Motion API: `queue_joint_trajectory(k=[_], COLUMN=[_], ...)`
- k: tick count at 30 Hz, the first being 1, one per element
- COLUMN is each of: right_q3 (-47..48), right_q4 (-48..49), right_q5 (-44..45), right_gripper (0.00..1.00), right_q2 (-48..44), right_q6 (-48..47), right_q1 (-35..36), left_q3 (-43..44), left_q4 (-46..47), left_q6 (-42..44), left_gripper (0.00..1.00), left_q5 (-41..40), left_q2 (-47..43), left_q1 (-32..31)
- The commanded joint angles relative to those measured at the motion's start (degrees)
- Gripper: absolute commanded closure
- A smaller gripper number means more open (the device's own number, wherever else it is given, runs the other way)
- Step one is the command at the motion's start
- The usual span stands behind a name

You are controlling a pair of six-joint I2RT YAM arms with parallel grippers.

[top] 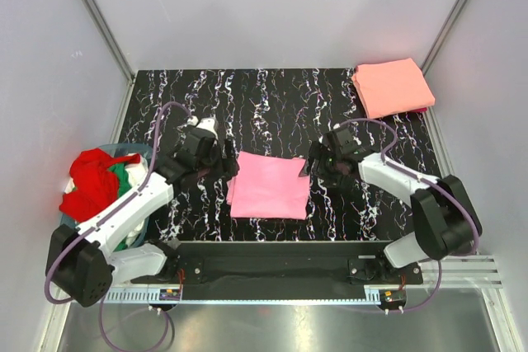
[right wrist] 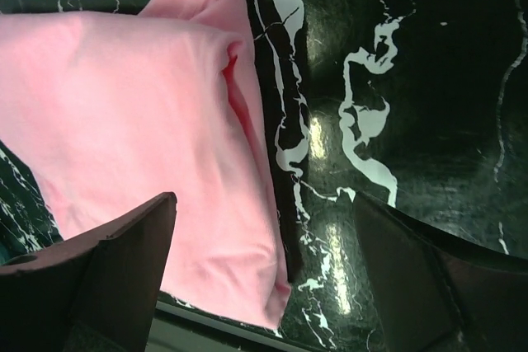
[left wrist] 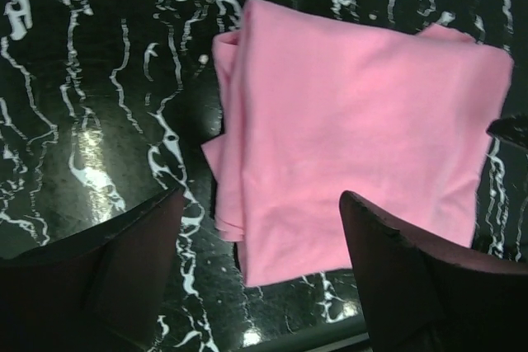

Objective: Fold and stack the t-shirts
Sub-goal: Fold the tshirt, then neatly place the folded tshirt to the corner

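Pink t-shirt (top: 269, 185): folded, being flanked by both grippers.
Left gripper (top: 221, 166): being held agape, empty, left edge.
Right gripper (top: 317, 162): being held agape, empty, right edge.

Black marbled table (top: 272, 105): folded pink t-shirt (top: 270, 187) centre, salmon-orange t-shirt (top: 393, 86) far-right corner.

pink t-shirt (top: 270, 185) mid-table, open tabletop (top: 272, 105) beyond

Two folded t-shirts lie on one tabletop (top: 272, 113): one pink t-shirt (top: 270, 185), one salmon-orange t-shirt (top: 393, 86). One basket (top: 144, 147) holds red cloth (top: 91, 177) and green cloth (top: 124, 172), number unclear. Two claws: left claw (top: 229, 169), right claw (top: 315, 161).
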Motion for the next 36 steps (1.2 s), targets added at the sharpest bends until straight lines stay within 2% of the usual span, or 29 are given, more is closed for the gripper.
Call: queue_joint_trajectory(k=[1, 9, 18, 28, 36], right_q3=[-0.15, -3.57, -3.58, -3.93, -5.25], right_q4=[5.21, 12.58, 14.62, 16.99, 17.52], right_q5=[-3.63, -7.66, -9.95, -11.36, -9.96], right_gripper=[0.05, 0.05, 0.07, 0.19, 0.20], right_q2=[2.25, 8.67, 13.41, 15.18, 14.65], right_q6=[-0.52, 2.91, 3.70, 3.08, 2.91], right_q1=[-0.51, -1.74, -1.74, -1.74, -1.74], left_q3=[-2.93, -6.46, -11.64, -13.22, -13.93], left_q4=[4.60, 13.39, 20.60, 22.89, 23.24], left_q6=[1.23, -1.41, -3.69, -4.66, -5.01], left_gripper=[0.18, 0.18, 0.20, 0.23, 0.29], left_q5=[1.35, 2.49, 4.33, 5.99, 5.74], left_q2=[1.18, 9.53, 19.38, 20.88, 21.49], left_q1=[2.63, 4.39, 4.39, 4.39, 4.48])
